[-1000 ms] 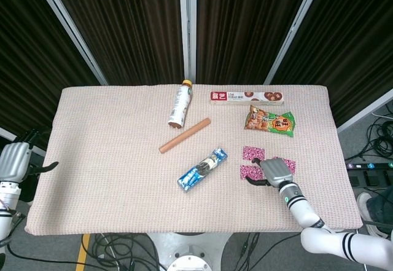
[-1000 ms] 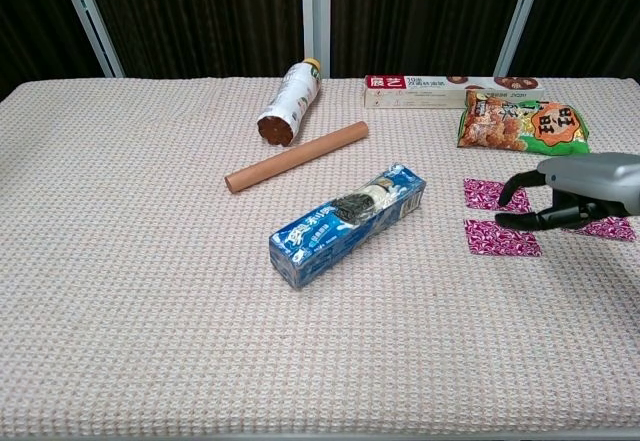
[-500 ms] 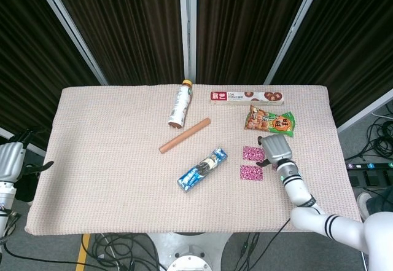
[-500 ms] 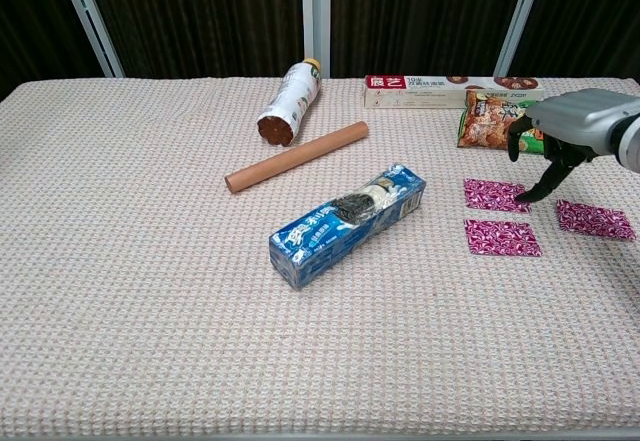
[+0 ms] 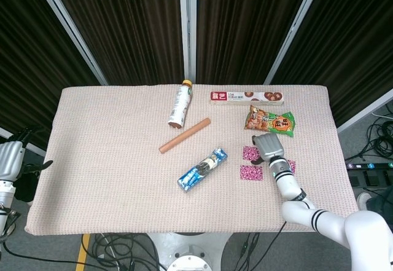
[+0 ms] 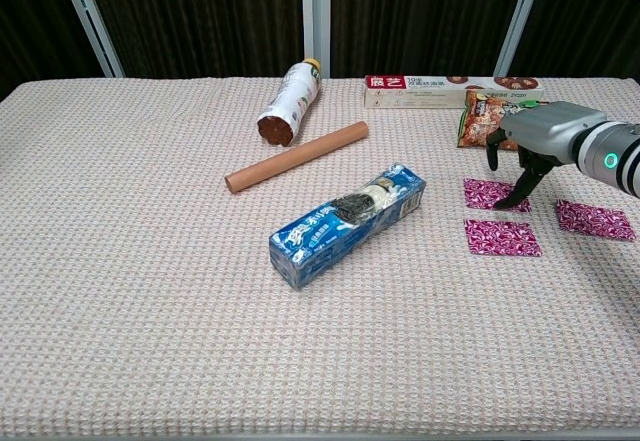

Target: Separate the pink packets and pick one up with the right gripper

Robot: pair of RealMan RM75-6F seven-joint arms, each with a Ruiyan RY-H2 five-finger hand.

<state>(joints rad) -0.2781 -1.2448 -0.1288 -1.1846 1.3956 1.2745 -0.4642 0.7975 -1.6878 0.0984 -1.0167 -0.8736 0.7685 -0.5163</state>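
- Pink packets lie flat and apart on the counter near the blue biscuit pack: one just beyond another, a third further out toward the counter's right edge.
- Right hand hovers over the packet furthest from the near edge; its fingers spread and point down, one tip at that packet's edge, gripping nothing.
- Left hand sits off the counter's left edge, well away from the biscuit pack; I cannot tell how its fingers lie.

Right hand over pink packets, apparently empty, blue packet nearby
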